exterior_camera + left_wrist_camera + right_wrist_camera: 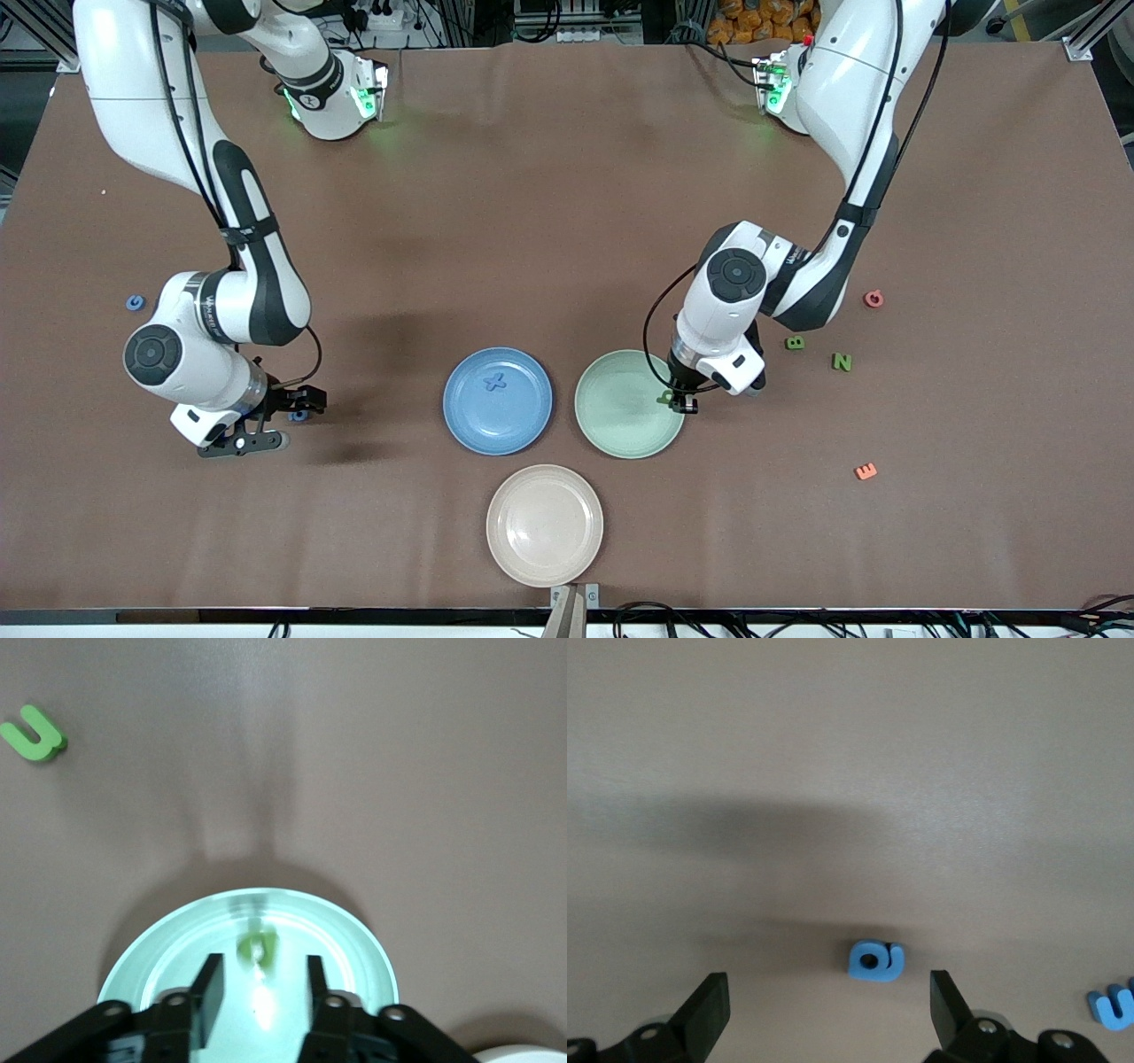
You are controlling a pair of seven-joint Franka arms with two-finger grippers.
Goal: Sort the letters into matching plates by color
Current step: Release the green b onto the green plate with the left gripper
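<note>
Front view: brown table (549,221); both arms' fingers apart, left over green plate (620,416).

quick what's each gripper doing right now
Left gripper: open over the green plate, a green letter below it.
Right gripper: open, over a blue letter on the table.

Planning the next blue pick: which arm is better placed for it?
Right. The right gripper hangs open low over a blue letter on the table toward its own end. The left gripper is open over the green plate, a green letter below it.
</note>
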